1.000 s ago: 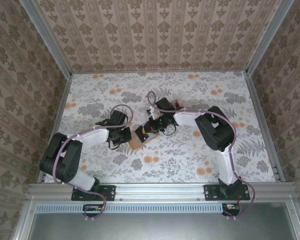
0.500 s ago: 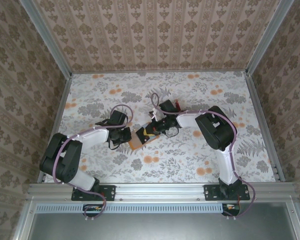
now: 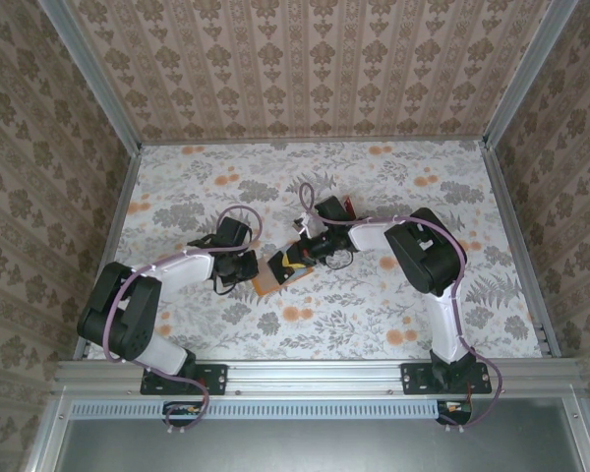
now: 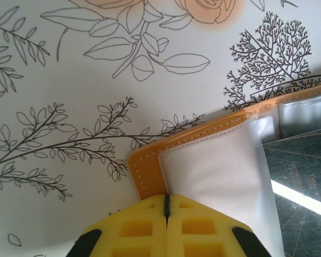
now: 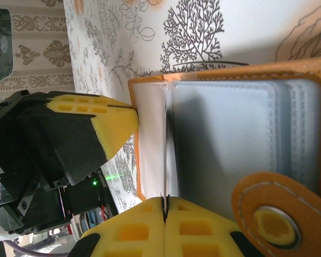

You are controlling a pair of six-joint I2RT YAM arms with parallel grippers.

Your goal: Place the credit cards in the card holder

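The 2 grippers are pinched closed: left gripper [image 4: 166, 208] tips touch the edge of the orange card holder [image 4: 145, 170], right gripper [image 5: 163, 210] sits over its open pockets.

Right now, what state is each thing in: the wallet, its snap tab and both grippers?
Wallet: open, lying on the table.
Snap tab: unfastened.
Left gripper: shut, tips at the wallet's edge.
Right gripper: shut, a thin sheet seen edge-on meeting its tips.
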